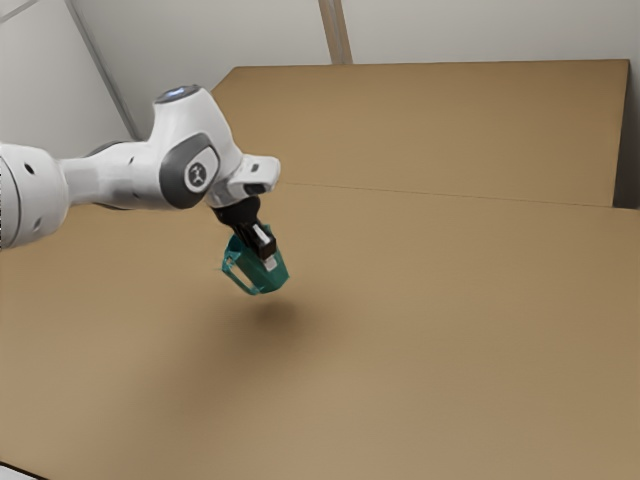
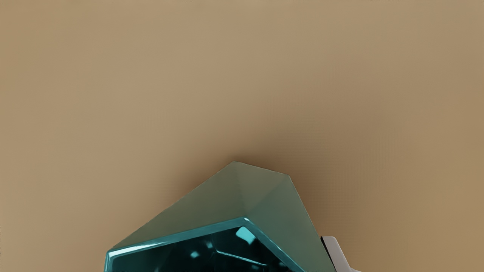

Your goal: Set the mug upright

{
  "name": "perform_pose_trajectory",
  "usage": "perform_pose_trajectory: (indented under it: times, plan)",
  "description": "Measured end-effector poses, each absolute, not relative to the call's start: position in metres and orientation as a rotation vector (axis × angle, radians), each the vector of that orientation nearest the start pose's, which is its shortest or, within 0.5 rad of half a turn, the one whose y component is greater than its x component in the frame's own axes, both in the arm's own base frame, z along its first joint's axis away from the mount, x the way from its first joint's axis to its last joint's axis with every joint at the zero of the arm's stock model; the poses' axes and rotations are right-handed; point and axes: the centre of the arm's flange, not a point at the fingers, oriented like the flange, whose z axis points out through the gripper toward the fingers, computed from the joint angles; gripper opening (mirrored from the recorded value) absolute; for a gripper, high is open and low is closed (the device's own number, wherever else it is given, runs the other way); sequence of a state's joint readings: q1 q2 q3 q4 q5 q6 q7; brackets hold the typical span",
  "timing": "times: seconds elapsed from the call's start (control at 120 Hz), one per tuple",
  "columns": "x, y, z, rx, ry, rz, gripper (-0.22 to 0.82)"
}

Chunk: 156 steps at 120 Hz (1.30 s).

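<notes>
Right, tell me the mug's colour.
The mug is teal; the exterior view shows it best.

The gripper (image 1: 267,256) is black with pale patches, the arm (image 1: 98,181) behind its jaws white and dark grey. At the jaws, the mug (image 2: 272,204) is teal, its rim brighter; below them, the table (image 1: 450,330) is plain tan.

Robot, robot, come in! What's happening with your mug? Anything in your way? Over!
Gripper shut on the green mug. Mug tilted, held above the table. No obstacle spotted. Over.
</notes>
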<state>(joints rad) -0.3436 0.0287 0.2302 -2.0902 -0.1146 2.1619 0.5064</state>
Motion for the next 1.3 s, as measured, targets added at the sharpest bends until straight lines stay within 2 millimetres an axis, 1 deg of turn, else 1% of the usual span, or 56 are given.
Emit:
perform_pose_trajectory:
  times: [0.058,0.108,0.217,0.3,0.4,0.525,0.608,0.683,0.808,0.992,1.067,1.15,1.3]
  plan:
    - [0.55,-0.08,0.412,-3.05,0.932,-0.108,-0.18]
    - [0.549,-0.086,0.41,-3.019,0.955,-0.118,-0.18]
    - [0.55,-0.087,0.406,-2.967,0.97,-0.146,-0.18]
    - [0.552,-0.077,0.403,-2.945,0.949,-0.164,-0.18]
    - [0.551,-0.059,0.397,-2.931,0.909,-0.165,-0.18]
    - [0.551,-0.038,0.396,-2.913,0.864,-0.167,-0.18]
    - [0.549,-0.03,0.392,-2.903,0.847,-0.154,-0.18]
    - [0.548,-0.027,0.389,-2.894,0.841,-0.144,-0.18]
    - [0.545,-0.031,0.381,-2.886,0.847,-0.125,-0.18]
    - [0.543,-0.051,0.371,-2.872,0.887,-0.111,-0.18]
    - [0.542,-0.056,0.368,-2.87,0.896,-0.109,-0.18]
    - [0.542,-0.056,0.366,-2.871,0.889,-0.107,-0.18]
    - [0.543,-0.049,0.362,-2.88,0.859,-0.102,-0.18]
